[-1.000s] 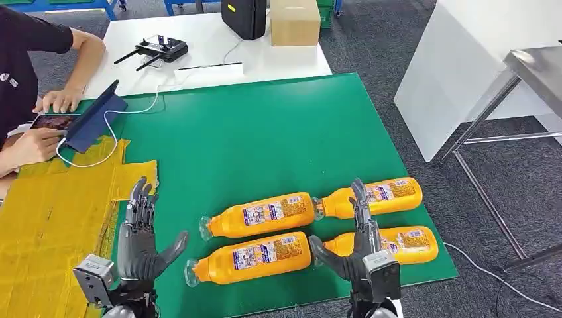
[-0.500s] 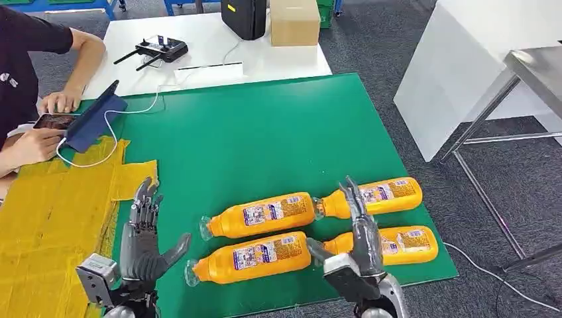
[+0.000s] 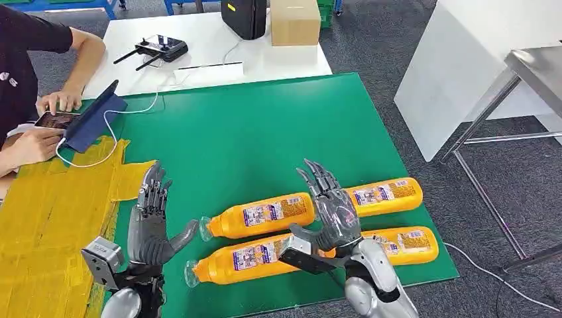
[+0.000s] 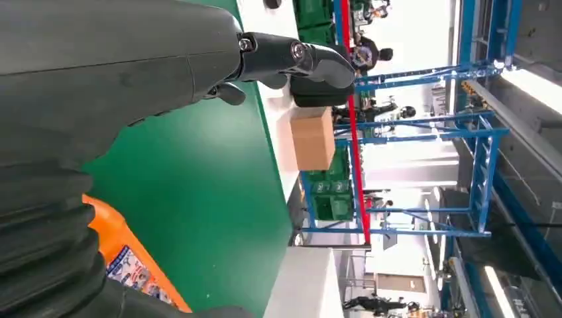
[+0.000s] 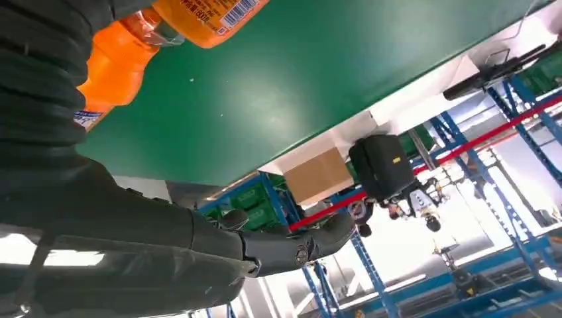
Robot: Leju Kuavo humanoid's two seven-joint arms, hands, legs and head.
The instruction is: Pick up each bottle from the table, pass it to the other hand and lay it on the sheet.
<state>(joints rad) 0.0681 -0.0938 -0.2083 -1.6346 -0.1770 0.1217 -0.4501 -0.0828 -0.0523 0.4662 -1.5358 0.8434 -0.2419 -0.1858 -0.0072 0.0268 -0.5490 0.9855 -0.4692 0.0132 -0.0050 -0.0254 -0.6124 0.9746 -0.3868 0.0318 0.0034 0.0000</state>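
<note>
From my head, the light falls bright and even from overhead, so the flat green table mat (image 3: 265,132) shows only faint, soft shadows under my grey open hands and the glossy orange plastic bottles (image 3: 262,215), with a mild sheen on the white tabletop (image 3: 278,59) at twelve o'clock. My left wrist picture is sharp on the mat but blown out white toward two o'clock, where the hall's strip lights glare behind the blue steel racking (image 4: 424,132). My right wrist picture washes out the same way at four o'clock, and my own ribbed grey cover (image 5: 40,86) looms dark and soft at nine o'clock.
</note>
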